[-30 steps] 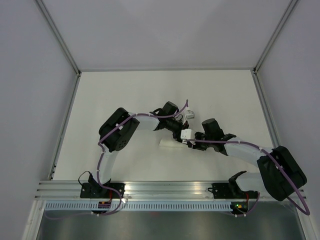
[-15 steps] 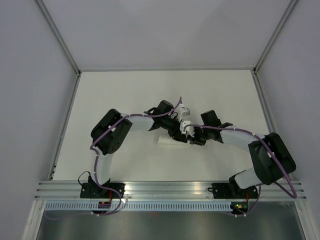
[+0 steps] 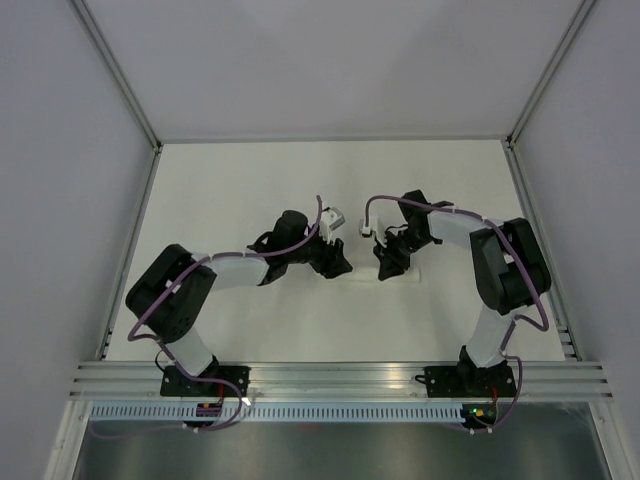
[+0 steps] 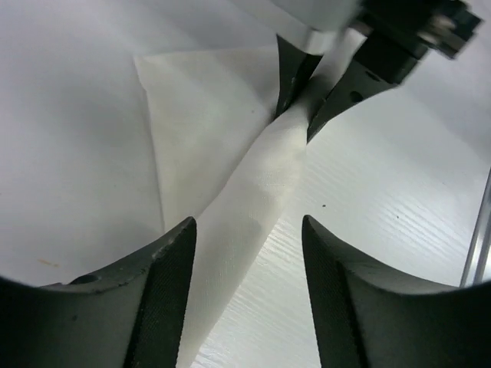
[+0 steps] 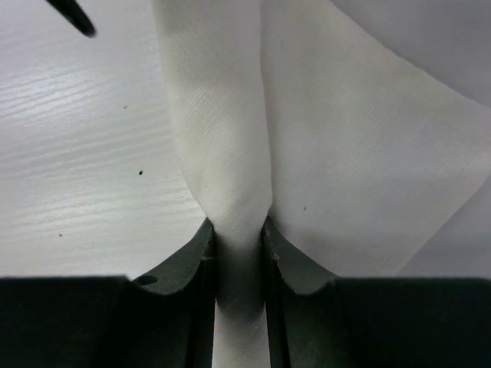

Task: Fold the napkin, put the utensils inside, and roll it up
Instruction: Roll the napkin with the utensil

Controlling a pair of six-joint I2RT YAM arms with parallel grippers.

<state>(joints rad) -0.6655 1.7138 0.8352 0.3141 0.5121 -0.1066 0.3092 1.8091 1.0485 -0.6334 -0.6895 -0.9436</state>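
The white napkin (image 4: 253,176) lies on the table as a narrow roll with a loose flat flap (image 4: 203,115) spread to one side. My left gripper (image 4: 247,222) is open, and the roll runs up between its fingers, close to the left finger. At the roll's far end my right gripper (image 4: 295,123) pinches it. In the right wrist view the right gripper (image 5: 238,224) is shut on the napkin (image 5: 222,138), whose flap (image 5: 360,169) spreads to the right. From above, the left gripper (image 3: 340,265) and right gripper (image 3: 385,268) face each other mid-table. The utensils are hidden.
The white table (image 3: 250,190) is boxed in by grey walls with metal frame posts (image 3: 120,80). An aluminium rail (image 3: 330,375) carries both arm bases along the near edge. A metal strip (image 4: 479,230) shows at the right of the left wrist view.
The left gripper has opened and drawn back to the left along the roll. The right gripper has turned and closed on the roll's other end. The roll has shifted slightly.
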